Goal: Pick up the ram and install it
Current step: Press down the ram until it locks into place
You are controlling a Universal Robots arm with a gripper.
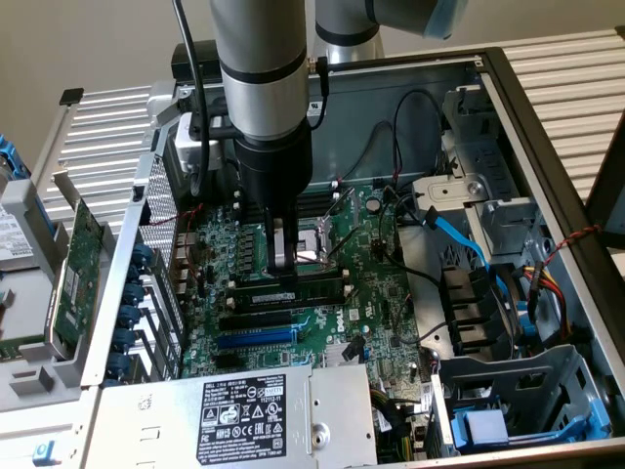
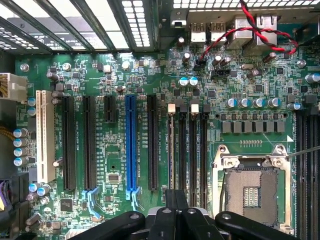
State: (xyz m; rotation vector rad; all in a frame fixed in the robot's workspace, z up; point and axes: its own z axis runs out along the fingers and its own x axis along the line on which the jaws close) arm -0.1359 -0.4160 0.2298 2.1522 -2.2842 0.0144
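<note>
Exterior view puts the gripper [image 1: 293, 262] directly over the ram [image 1: 288, 290], which lies along a memory slot [image 1: 293, 305] beside the socket [image 1: 314, 244]; whether it grips, I cannot tell.

Tool [image 1: 283, 256] low over memory slots [image 2: 187, 150]; CPU socket [image 2: 252, 187] beside, cables [image 1: 410, 210] crowd exterior view's right
</note>
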